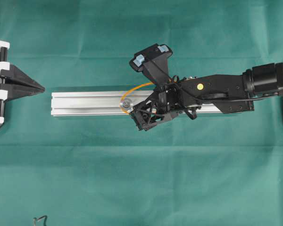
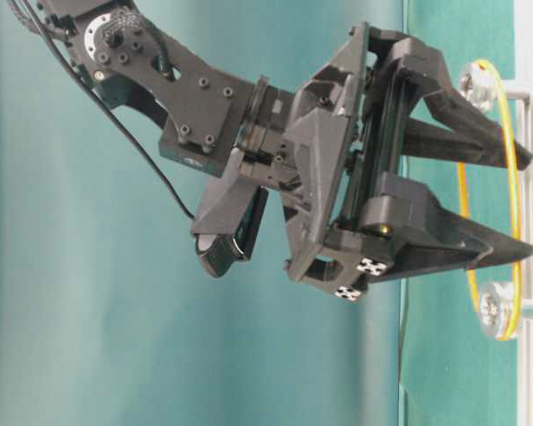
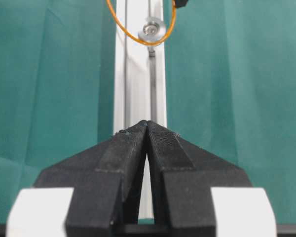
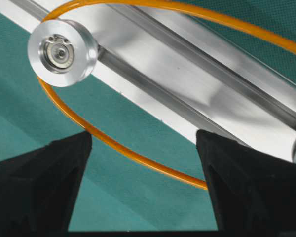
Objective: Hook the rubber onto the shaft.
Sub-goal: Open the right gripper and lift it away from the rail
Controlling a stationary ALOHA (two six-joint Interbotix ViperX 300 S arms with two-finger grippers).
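Rubber [image 4: 123, 148] loops the pulley [image 4: 61, 52]; right gripper [image 4: 143, 163] open.

Lighting is bright and even across all views, shadows faint. Glare shows on the brushed silver aluminium rail [image 4: 207, 79] and the round silver metal pulley [image 4: 62, 52]. The right wrist view blurs the near black plastic gripper fingers [image 3: 113, 173]; the green cloth table cover [image 1: 132, 179] is evenly lit

Overhead view: straight down, distant, above the right gripper [image 1: 142, 96]. Table-level view: close, side-on to its fingers. Each wrist view looks forward past its own fingertips; all four share the pulley [image 4: 62, 52] beyond them.
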